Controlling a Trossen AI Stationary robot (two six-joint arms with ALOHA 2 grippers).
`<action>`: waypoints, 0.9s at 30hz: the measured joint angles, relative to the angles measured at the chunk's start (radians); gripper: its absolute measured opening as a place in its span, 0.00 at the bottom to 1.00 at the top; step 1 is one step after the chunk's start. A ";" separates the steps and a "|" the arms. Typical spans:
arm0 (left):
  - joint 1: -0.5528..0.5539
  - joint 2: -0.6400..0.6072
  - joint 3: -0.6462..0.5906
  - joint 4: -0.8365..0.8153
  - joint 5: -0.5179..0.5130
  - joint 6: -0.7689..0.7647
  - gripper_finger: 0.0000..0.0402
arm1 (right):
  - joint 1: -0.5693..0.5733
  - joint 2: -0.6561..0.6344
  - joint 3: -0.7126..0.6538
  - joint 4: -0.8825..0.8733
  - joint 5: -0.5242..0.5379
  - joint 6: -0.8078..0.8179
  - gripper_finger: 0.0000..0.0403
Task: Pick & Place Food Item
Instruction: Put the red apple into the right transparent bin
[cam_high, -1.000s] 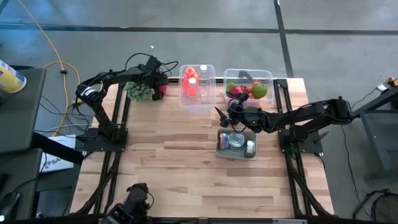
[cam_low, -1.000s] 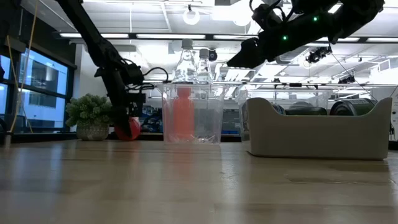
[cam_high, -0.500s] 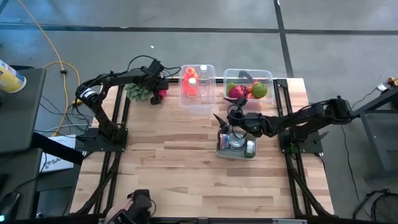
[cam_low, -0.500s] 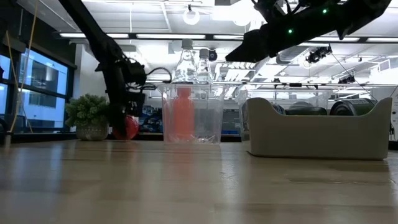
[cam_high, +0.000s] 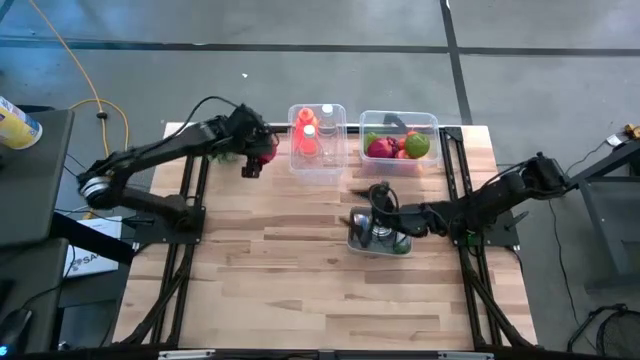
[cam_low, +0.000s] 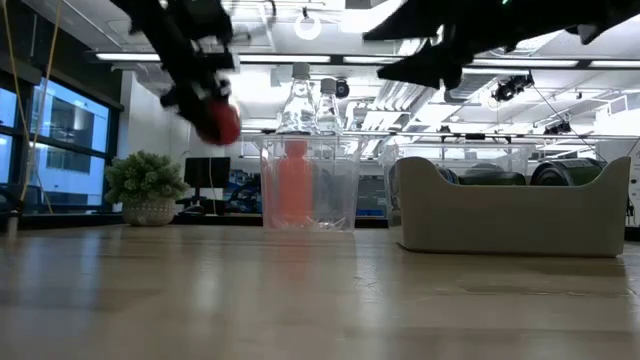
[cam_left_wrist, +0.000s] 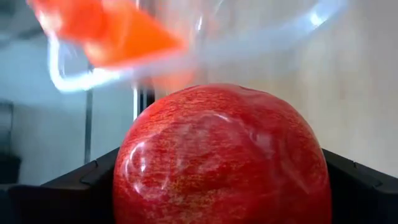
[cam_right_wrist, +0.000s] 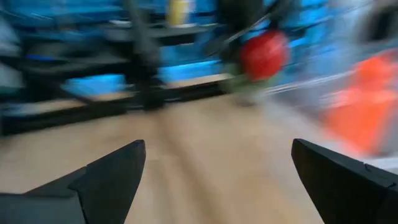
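Note:
A red apple hangs high above the table's far left part, with my left gripper shut on it; the low view shows the apple well above the wood. My right gripper stands open, nothing between its fingers, over the far edge of a grey tray with cans. The right wrist view looks past that open gripper across the table toward the apple. My left gripper pinches the apple by its two opposite sides between its two fingers. The fingers slant downward at it. The apple is lifted clear of the table.
A clear bin with an orange and a clear bottle stands at the far middle, just right of the apple. A clear bin of fruit stands to its right. A small potted plant sits at the far left. Bare wood fills the near half.
My left gripper has lifted the apple from the table beside the plant and carried it up and a little toward the near edge. My right gripper has gone from the fruit bin's near side toward the near edge, over the grey tray, and has rolled.

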 joint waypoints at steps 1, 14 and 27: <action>-0.033 -0.034 0.000 -0.014 0.000 -0.026 0.86 | 0.013 0.000 0.000 0.000 -0.047 0.045 0.98; -0.749 -0.367 0.000 -0.154 0.030 -0.354 0.86 | 0.135 0.000 0.000 0.012 -0.515 0.232 0.98; -1.160 -0.245 0.000 -0.102 -0.290 -0.373 0.86 | 0.183 0.002 0.000 0.153 -0.420 0.276 0.98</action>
